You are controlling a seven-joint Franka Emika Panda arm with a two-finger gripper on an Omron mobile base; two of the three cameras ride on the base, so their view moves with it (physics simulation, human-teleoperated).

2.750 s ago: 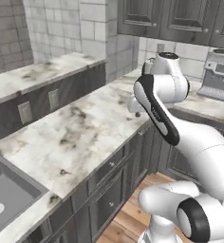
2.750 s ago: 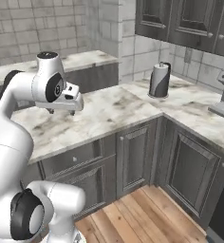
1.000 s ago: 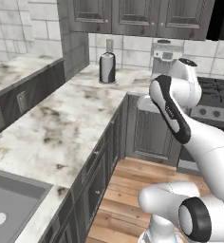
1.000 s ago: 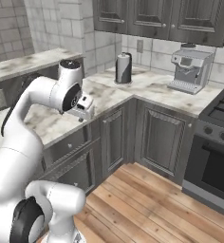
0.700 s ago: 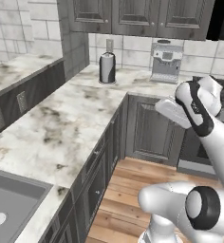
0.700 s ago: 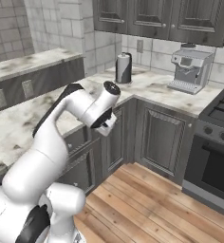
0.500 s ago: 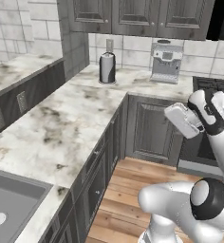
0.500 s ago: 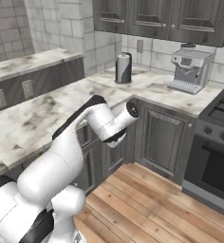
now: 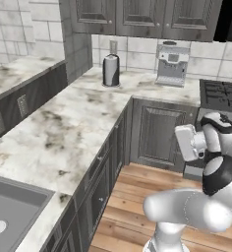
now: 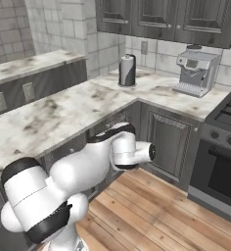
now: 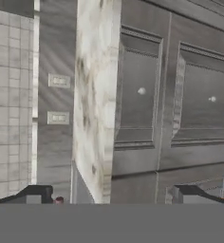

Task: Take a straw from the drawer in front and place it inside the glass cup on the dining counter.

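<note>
Dining counter (image 9: 20,73) sits at the far left of both base views, marbled slab on a dark base with wall sockets, behind the sink worktop (image 9: 64,133). In the hand view its socketed base runs as a vertical grey strip, just beside the worktop's marbled edge. That view is rolled about a quarter turn.

Vs 2.8 s ago: the whole scene has shifted, so the base moved. The corner with the silvery canister (image 9: 111,70) and coffee machine (image 9: 172,64) is now ahead. Base views match those from 1.0 s ago, so the camera has held since.

Vs 0.5 s ago: the arm has folded further down. The wrist has dropped from worktop height to the level of the cabinet doors, out over the wooden floor (image 9: 132,197). It is off the worktop edge, near the stove (image 9: 221,96).

Pose: upper arm is bent low, forearm roughly level. The hand points sideways at the panelled cabinet fronts (image 11: 141,90) under the worktop, apart from them.

Gripper (image 11: 113,195): jaws fully spread, fingertips (image 11: 35,193) at opposite lower corners of the hand view. Nothing is between them.
</note>
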